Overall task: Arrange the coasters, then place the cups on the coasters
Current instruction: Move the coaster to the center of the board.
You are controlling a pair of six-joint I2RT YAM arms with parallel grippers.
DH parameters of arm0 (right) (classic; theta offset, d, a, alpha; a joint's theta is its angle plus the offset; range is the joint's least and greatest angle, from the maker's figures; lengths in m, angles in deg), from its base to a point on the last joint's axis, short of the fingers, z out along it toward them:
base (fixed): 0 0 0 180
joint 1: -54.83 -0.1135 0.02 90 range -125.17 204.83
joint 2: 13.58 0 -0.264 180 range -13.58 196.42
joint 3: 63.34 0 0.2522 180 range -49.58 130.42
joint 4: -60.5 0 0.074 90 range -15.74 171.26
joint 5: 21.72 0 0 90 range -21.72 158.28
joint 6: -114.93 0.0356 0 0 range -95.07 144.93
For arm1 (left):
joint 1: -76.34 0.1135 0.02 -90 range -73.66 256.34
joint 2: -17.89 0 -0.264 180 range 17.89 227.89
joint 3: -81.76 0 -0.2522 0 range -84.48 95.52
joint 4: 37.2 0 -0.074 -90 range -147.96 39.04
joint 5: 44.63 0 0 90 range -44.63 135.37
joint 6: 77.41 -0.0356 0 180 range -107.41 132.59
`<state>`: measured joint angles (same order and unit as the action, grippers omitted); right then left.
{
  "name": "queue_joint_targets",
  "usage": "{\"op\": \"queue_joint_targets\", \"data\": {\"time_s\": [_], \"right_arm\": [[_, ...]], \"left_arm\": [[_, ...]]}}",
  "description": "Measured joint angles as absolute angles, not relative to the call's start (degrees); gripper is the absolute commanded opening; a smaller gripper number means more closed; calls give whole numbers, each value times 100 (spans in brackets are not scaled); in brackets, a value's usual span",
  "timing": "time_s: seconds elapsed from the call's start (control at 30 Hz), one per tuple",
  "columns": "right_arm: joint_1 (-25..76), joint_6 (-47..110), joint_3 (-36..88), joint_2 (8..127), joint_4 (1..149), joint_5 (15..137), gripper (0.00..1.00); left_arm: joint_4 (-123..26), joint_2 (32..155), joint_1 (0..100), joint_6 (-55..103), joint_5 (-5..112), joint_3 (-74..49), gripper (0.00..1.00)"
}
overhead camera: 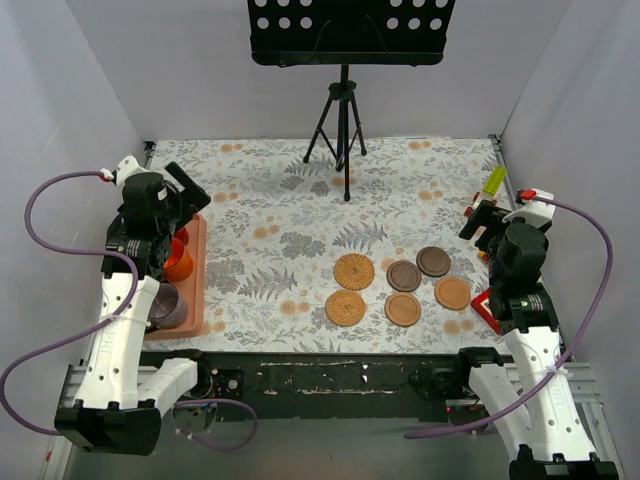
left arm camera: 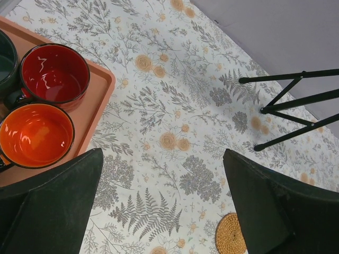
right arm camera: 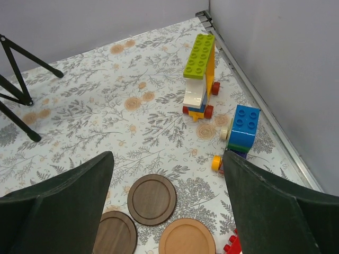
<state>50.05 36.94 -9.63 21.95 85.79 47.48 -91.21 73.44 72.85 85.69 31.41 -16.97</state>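
Note:
Six coasters lie loosely grouped right of the table's centre: two woven rattan ones (overhead camera: 353, 271) (overhead camera: 345, 307), two dark brown ones (overhead camera: 403, 276) (overhead camera: 433, 261), and two orange-brown wood ones (overhead camera: 403, 308) (overhead camera: 452, 293). The cups stand on a salmon tray (overhead camera: 196, 270) at the left. The left wrist view shows a red cup (left arm camera: 54, 73), an orange cup (left arm camera: 35, 134) and the edge of a dark green one (left arm camera: 6, 58). A purple-grey cup (overhead camera: 166, 303) is nearer. My left gripper (left arm camera: 164, 203) hangs open above the tray's edge. My right gripper (right arm camera: 167, 203) hangs open by the toy block vehicles.
A black tripod (overhead camera: 342, 125) with a music stand (overhead camera: 350, 30) is at the back centre. Toy block vehicles (right arm camera: 200, 79) (right arm camera: 241, 129) and a red block (overhead camera: 486, 308) sit along the right wall. White walls enclose the table.

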Motion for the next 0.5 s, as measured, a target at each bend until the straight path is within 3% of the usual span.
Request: {"op": "queue_joint_targets", "data": {"time_s": [0.37, 0.5], "right_arm": [[5005, 3574, -351, 2720, 9148, 5080, 95], [5005, 3469, -17, 3214, 9320, 5629, 88]], "left_arm": [[-9267, 7738, 7285, 8388, 3187, -1350, 98], [-9180, 7736, 7288, 8215, 3626, -1352, 98]]}}
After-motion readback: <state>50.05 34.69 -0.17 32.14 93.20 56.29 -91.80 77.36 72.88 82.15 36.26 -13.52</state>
